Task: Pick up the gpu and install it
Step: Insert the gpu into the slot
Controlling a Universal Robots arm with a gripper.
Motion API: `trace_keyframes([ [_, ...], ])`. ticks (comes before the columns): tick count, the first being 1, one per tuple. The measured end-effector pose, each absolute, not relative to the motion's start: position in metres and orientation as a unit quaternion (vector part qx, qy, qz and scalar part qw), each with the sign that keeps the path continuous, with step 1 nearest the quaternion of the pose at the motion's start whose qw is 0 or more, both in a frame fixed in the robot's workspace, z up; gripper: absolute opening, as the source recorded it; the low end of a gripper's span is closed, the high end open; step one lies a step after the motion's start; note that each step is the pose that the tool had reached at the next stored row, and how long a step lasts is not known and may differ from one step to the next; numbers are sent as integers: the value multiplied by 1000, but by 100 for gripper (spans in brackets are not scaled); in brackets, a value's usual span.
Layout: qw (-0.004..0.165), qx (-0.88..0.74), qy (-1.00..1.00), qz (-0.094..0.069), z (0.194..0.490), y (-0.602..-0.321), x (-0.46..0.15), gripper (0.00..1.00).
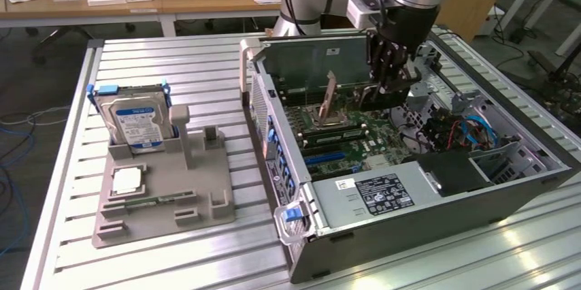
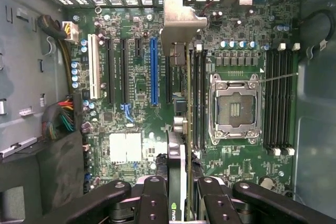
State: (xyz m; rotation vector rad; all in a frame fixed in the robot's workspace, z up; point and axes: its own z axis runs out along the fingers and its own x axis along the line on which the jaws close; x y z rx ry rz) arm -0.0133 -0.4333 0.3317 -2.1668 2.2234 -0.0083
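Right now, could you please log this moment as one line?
gripper: shut on gpu | gpu: held edge-down over motherboard, inside open case | install: not yet seated

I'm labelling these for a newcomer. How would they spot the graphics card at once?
Find the open computer case on the slatted table. Over its green board, the gripper grips the graphics card edge-on. Unlike the parts fixed to the board, it is held up, with a silver bracket at its far end.
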Motion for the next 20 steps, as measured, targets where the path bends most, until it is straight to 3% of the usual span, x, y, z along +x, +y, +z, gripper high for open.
trace_keyframes([
  [20, 19, -698, 716, -2, 328, -435, -14, 27],
])
